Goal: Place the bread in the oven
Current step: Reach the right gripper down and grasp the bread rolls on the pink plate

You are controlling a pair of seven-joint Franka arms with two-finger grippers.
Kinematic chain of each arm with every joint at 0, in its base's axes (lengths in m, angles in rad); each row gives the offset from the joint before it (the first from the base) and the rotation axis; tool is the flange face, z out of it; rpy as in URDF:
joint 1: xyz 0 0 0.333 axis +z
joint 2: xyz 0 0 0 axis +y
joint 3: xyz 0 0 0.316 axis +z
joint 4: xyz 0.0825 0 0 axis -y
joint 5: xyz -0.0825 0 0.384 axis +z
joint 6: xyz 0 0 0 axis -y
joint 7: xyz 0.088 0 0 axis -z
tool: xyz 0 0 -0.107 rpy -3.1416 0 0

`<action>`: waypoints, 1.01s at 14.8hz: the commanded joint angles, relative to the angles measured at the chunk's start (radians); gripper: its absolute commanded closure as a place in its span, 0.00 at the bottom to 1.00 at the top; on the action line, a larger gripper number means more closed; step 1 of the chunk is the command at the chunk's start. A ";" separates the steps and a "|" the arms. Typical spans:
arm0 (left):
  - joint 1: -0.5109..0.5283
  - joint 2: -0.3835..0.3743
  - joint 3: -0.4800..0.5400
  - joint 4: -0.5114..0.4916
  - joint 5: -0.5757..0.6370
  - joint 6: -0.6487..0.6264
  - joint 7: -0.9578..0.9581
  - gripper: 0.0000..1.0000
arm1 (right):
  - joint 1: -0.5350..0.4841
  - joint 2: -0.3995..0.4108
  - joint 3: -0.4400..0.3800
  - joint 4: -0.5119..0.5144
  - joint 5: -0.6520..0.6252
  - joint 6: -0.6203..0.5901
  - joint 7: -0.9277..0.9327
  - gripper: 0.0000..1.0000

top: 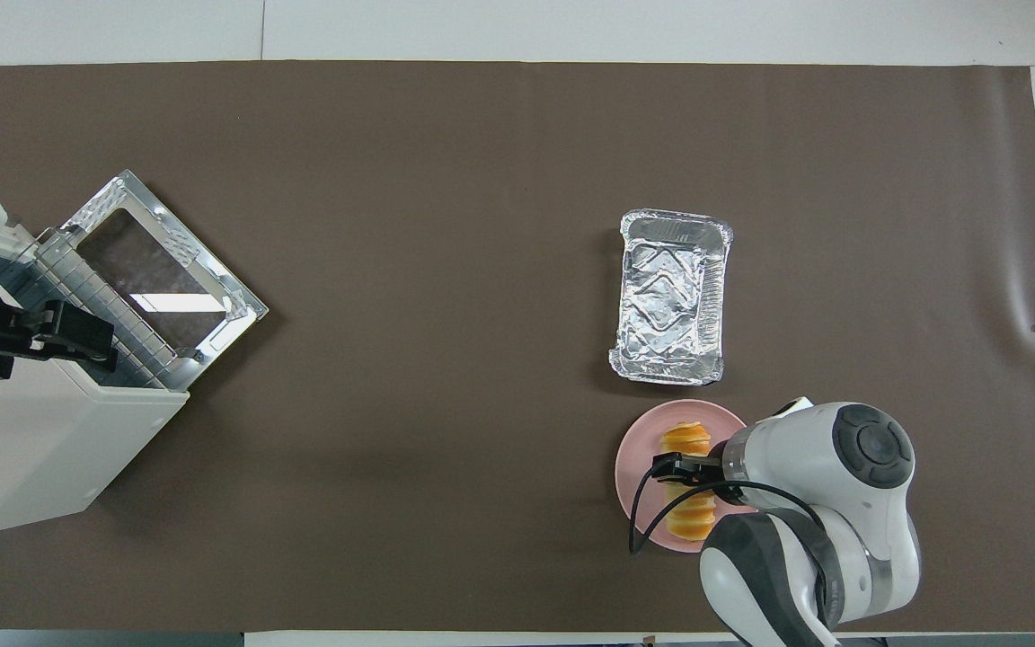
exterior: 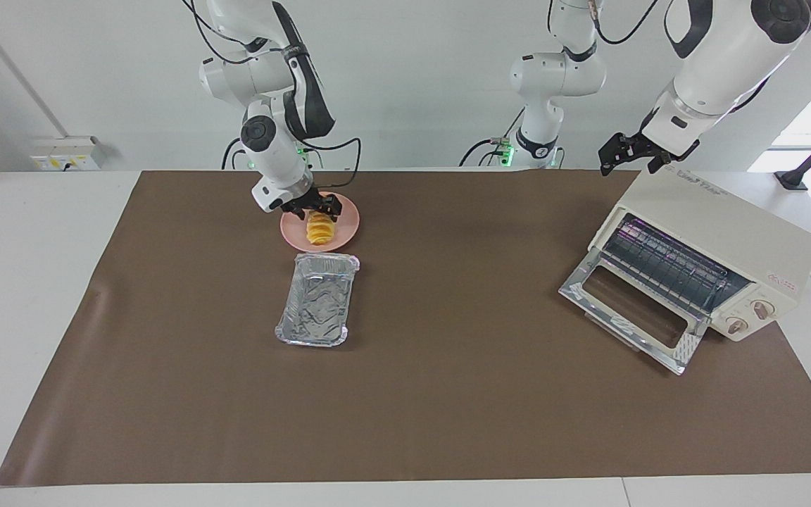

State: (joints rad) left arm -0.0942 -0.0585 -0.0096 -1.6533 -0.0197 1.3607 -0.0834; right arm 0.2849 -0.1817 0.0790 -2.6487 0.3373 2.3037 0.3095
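The counter (exterior: 39,296) is white and carries a brown mat (exterior: 448,394) that fills most of both frames; a plain white wall runs along the top of the facing view, with a socket box (exterior: 67,153) at its upper left. The bread (exterior: 319,229) lies on a round pink plate (exterior: 346,232) in the upper left-centre of the facing view and the lower right of the overhead view. Its long axis runs top to bottom in both frames, one end pointing toward the robots, the other toward the foil tray (exterior: 317,299), which sits just beside the plate, farther from the robots, with its long axis in the same line. The right claw (exterior: 315,205) is down at the bread's middle, its fingers astride the loaf; whether they press on it cannot be told. The oven (exterior: 722,246) stands at the right of the facing view, angled, its glass door (exterior: 627,310) dropped open onto the mat and its wire rack (exterior: 669,264) exposed, two knobs (exterior: 750,317) at the lower right corner of its front. The left claw (exterior: 620,153) hangs over the oven's top, well apart from the bread; its fingers are open.
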 commanded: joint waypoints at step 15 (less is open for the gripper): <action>0.010 -0.021 -0.006 -0.019 0.017 0.017 0.005 0.00 | -0.127 0.091 -0.009 0.502 -0.065 -0.325 -0.052 1.00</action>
State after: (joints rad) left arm -0.0942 -0.0585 -0.0096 -1.6533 -0.0197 1.3607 -0.0834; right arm 0.1670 -0.2111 0.0648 -2.2805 0.3216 1.9766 0.2836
